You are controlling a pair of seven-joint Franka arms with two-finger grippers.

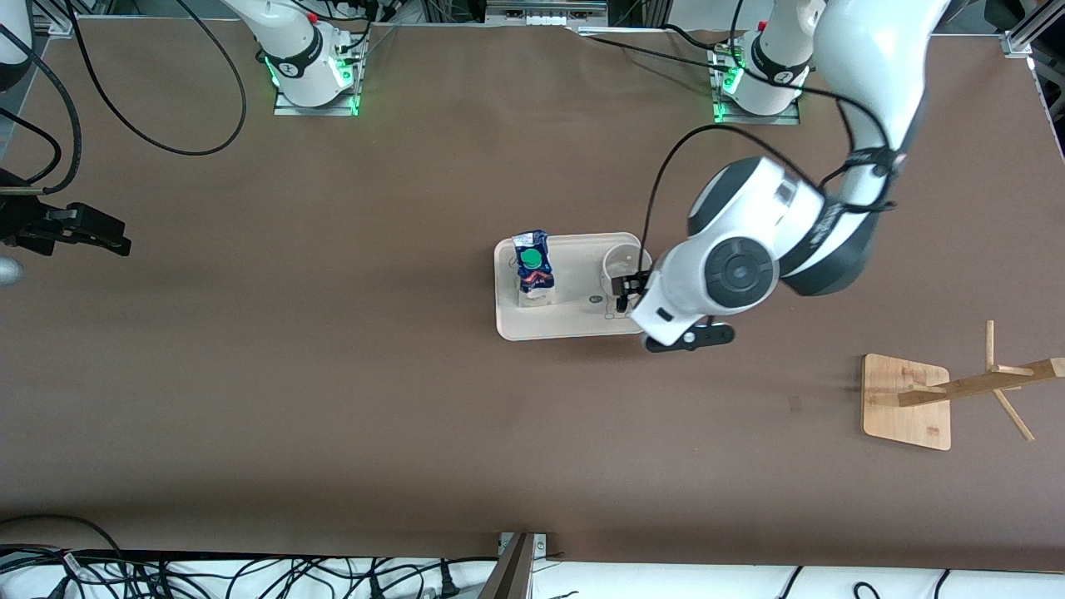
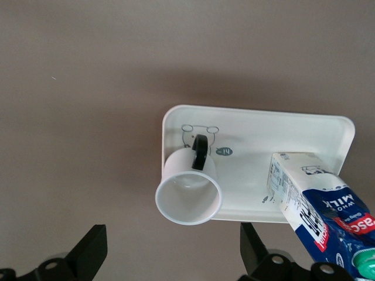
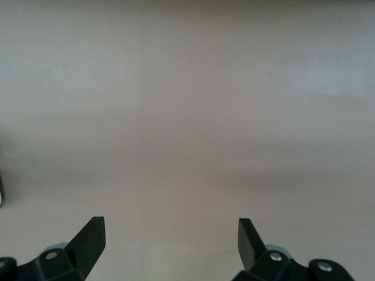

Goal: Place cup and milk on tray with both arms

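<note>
In the front view, you had the tray (image 1: 532,329) at the middle of the bench (image 1: 333,399), with the milk (image 1: 532,268) standing on it toward the right arm's end and the cup (image 1: 620,264) upright on it toward the left arm's end. Your left claw (image 1: 626,287) hung over the tray just beside the cup, while the right claw (image 1: 91,233) waited well away from the tray, at the right arm's end. In the left wrist view, the left claw (image 2: 173,252) was spread wide and empty above the cup (image 2: 188,188), milk (image 2: 310,202) and tray (image 2: 258,126). In the right wrist view, the right claw (image 3: 171,243) gaped open over bare bench (image 3: 187,117).
</note>
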